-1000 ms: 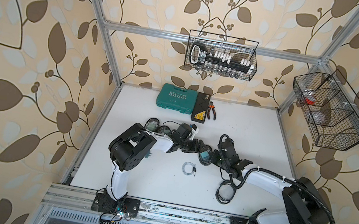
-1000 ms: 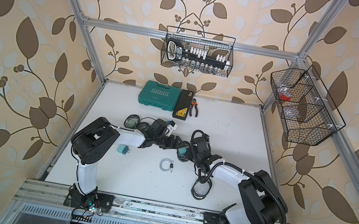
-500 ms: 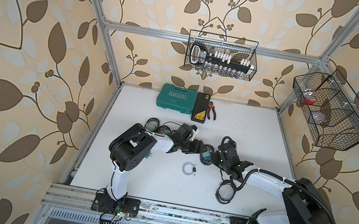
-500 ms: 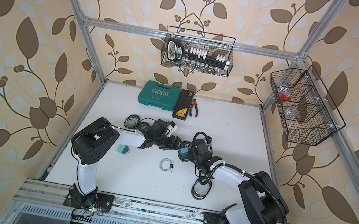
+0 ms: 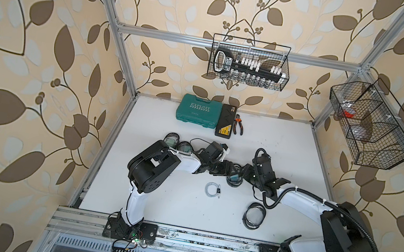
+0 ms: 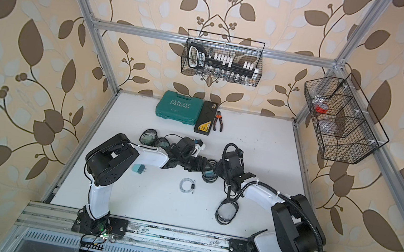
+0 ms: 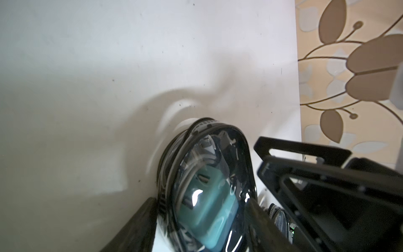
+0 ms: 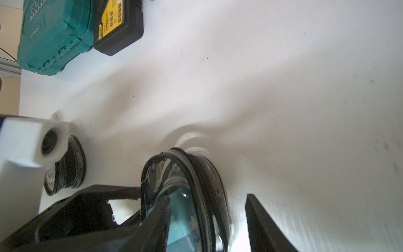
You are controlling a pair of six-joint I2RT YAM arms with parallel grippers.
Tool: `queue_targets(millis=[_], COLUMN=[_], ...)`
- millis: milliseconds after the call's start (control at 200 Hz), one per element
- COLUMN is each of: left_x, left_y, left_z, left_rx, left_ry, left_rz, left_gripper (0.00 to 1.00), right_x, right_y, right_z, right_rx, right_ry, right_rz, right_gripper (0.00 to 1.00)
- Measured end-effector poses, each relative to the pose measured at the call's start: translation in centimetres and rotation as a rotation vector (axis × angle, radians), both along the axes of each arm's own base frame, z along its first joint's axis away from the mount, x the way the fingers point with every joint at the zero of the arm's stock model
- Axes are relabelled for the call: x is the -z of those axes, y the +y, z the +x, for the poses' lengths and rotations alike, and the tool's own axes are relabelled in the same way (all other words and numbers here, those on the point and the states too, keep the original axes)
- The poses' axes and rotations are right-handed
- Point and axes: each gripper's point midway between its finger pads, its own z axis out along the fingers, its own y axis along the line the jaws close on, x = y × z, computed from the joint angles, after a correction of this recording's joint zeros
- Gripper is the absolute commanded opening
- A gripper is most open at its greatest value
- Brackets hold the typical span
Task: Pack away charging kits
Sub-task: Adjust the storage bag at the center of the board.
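Pouch (image 5: 234,179) holding a teal adapter (image 7: 207,209) and a grey cable (image 7: 173,172) stands on edge near the middle of the table (image 5: 288,152), where the two arms' tips meet. The left gripper (image 7: 201,200) straddles it. One finger (image 7: 139,227) lies against the zip rim and the other finger (image 7: 263,227) against the clear face, so the jaws look closed on the pouch. The right gripper (image 8: 207,196) is clearly parted and holds nothing. Its near finger (image 8: 157,220) rests against the pouch's clear face, while its far finger (image 8: 263,222) stands off the rim with bare table between them. Whether the zip is fully shut cannot be told. Two more pouches (image 5: 178,142) lie side by side, touching, just beyond the left arm. A fourth pouch (image 5: 253,215) lies flat beside the right arm, toward the front edge. A loose cable (image 5: 212,189) sits coiled in front of the grippers, apart from everything. In a top view a second adapter (image 6: 138,168) lies by the left arm's elbow, prongs pointing right. At the back wall a tool case (image 5: 198,110), a black case (image 5: 226,121) and pliers (image 5: 237,124) lie in a row.
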Motion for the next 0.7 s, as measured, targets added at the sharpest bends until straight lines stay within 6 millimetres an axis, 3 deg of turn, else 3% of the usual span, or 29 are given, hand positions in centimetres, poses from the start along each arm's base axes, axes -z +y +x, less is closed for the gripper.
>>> queue_targets(millis=[175,370,570,700], left_x=[0.0,-0.1,-0.5,-0.6], left_y=[-0.2,-0.2,-0.3,-0.3], left_z=[-0.2,-0.2,0.1,0.3], left_rx=[0.005,0.006,-0.018,-0.042], left_ry=[0.001,-0.002,-0.011,0.001], left_rz=[0.001,-0.002,-0.023,-0.037], left_gripper=[0.65,0.7,0.79,0.75], right_x=[1.8,1.5,1.9,2.1], right_y=[0.9,1.5,1.1,0.9], right_z=[0.0,0.3,-0.5,-0.8], right_rx=[-0.041,-0.063,-0.051,-0.041], right_ry=[0.039,0.017,-0.007,-0.027], right_rz=[0.018,0.049,0.075,0.096], right_gripper=[0.44,0.22,0.18,0.15])
